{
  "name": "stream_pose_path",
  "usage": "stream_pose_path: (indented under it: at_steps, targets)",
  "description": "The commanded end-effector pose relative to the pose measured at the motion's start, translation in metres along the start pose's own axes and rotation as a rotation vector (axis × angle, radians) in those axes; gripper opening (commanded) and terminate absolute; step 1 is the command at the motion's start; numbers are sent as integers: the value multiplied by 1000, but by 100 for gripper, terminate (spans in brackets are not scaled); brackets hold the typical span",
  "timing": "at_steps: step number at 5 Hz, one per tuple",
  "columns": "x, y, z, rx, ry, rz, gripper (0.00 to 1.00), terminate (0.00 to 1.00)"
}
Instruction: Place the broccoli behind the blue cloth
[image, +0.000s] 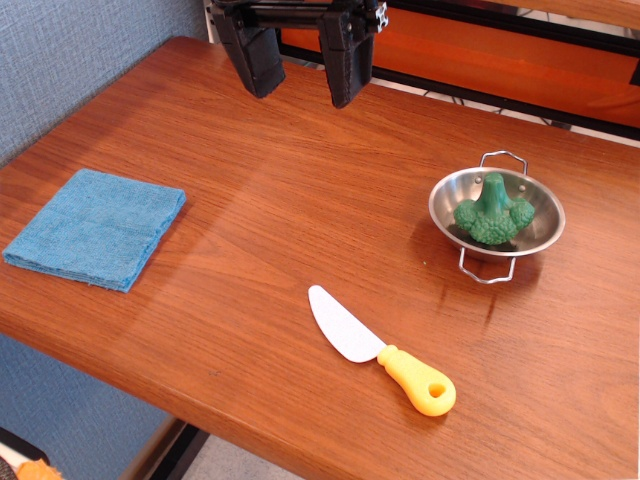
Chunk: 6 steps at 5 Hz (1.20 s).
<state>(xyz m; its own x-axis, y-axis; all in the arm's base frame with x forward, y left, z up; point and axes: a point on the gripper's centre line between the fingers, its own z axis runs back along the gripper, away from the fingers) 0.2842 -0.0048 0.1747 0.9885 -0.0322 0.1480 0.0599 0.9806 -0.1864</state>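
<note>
The dark green broccoli (493, 212) lies inside a small steel bowl (545, 205) with wire handles at the right of the wooden table. The blue cloth (98, 227) lies flat and folded at the table's left edge. My gripper (303, 72) hangs high over the far middle of the table, its two black fingers (254, 60) spread apart and empty. It is far from both the broccoli and the cloth.
A toy knife (378, 349) with a white blade and yellow handle lies near the front edge. A blue-grey wall (70, 60) stands at the left. An orange panel with a black frame (500, 60) runs behind the table.
</note>
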Motion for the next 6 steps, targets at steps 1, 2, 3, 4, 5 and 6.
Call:
stream_pose_path:
  at_steps: [1,2,3,4,5,6]
  targets:
    - [0,0,0,0,0,0,100,0]
    - [25,-17,-19,63,36,43,100,0]
    - [50,-35,-45,128,75,27,100,0]
    - [79,-56,-73,188,93,36,100,0]
    - [98,-62,-101,268,142,66,100,0]
    - [107,-68,-120,271,178,39,100,0]
